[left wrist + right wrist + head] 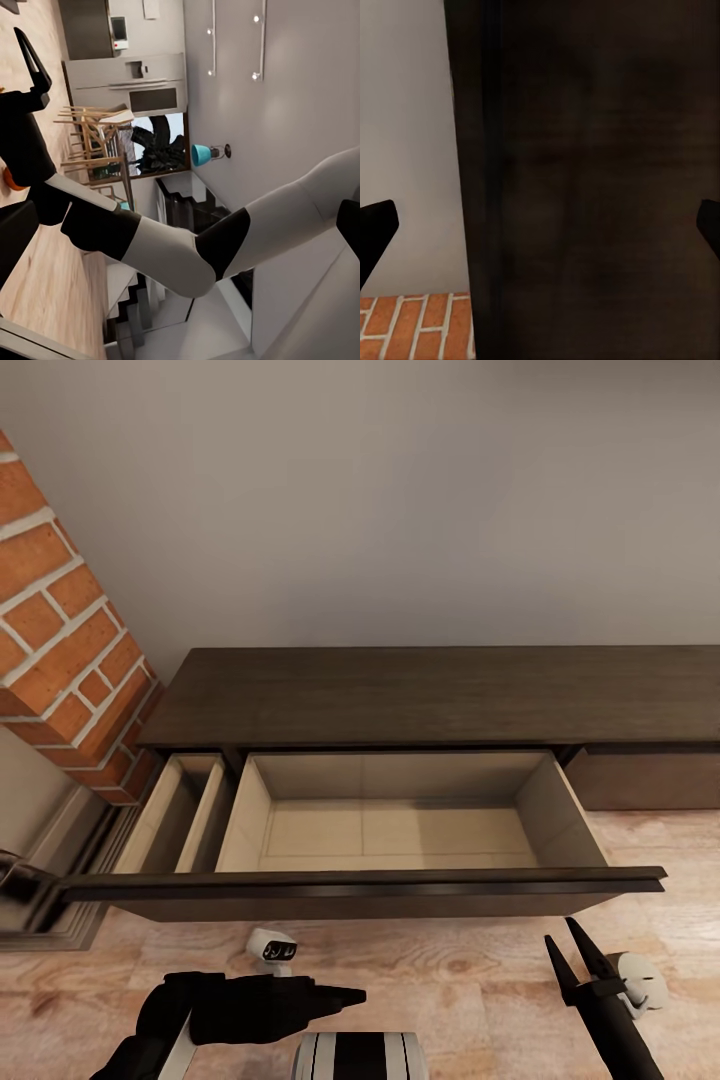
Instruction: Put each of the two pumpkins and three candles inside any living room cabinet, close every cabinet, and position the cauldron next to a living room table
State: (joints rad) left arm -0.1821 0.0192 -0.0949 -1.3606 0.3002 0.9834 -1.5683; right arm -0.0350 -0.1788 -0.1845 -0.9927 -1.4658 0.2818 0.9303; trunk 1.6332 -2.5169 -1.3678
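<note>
Right pincer (567, 952): your jaws stood apart and empty, low over the wood floor (480, 980), just short of the drawer front's right end.
Left pincer (345, 995): folded in by the trunk; you could tell from the left wrist view that it was parted.
Cabinet (440, 695): its wide drawer (400, 830) was pulled out, its pale interior bare.
Goods: something orange (10, 178), perhaps a pumpkin, peeked out behind the arm in the left wrist view.
Advice: likely you needed to fetch items first; you'd have done well to leave the drawer out.
</note>
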